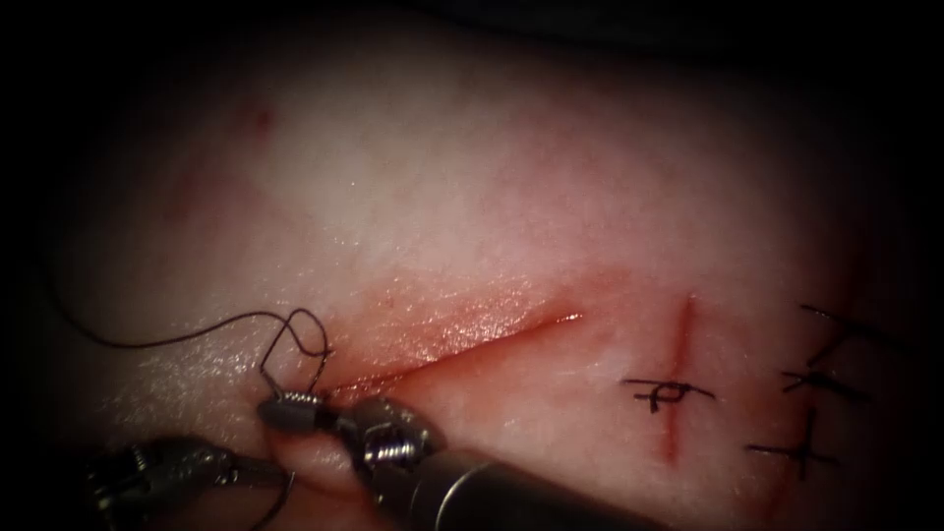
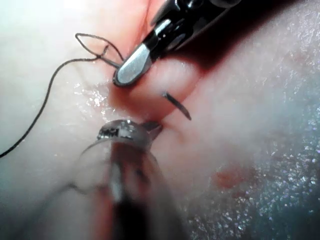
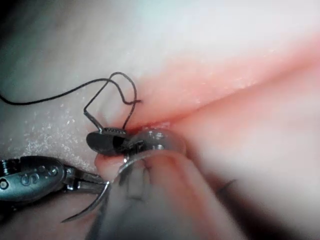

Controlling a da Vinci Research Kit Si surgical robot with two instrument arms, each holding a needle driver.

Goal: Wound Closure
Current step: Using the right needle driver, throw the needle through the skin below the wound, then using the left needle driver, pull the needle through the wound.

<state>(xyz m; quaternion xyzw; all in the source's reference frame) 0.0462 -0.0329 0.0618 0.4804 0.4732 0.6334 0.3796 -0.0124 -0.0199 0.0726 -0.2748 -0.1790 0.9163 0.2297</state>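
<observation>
On the tissue [image 1: 442, 177], the long cut [image 1: 472, 349] runs up and to the right. At its left end my right tool [image 1: 275, 408] lies pressed into the tissue with its jaws shut where the dark thread [image 1: 147, 344] loops in, apparently on the needle's rear end. The curved needle [image 2: 177, 106] passes through the fold of tissue beneath those jaws, and its pointed end [image 1: 285, 490] stands free below them. My left tool [image 1: 275, 479] reaches in from the lower left, its tip right beside the free needle [image 3: 90, 205]. The thread [image 3: 50, 97] trails off to the left.
Red fluid [image 1: 433, 329] lines the long cut. Right of it a short upright cut [image 1: 680, 334] carries a tied stitch [image 1: 669, 393]. Further tied stitches [image 1: 816, 383] with cut ends lie at the far right. My right tool's shaft [image 1: 511, 497] crosses the near edge.
</observation>
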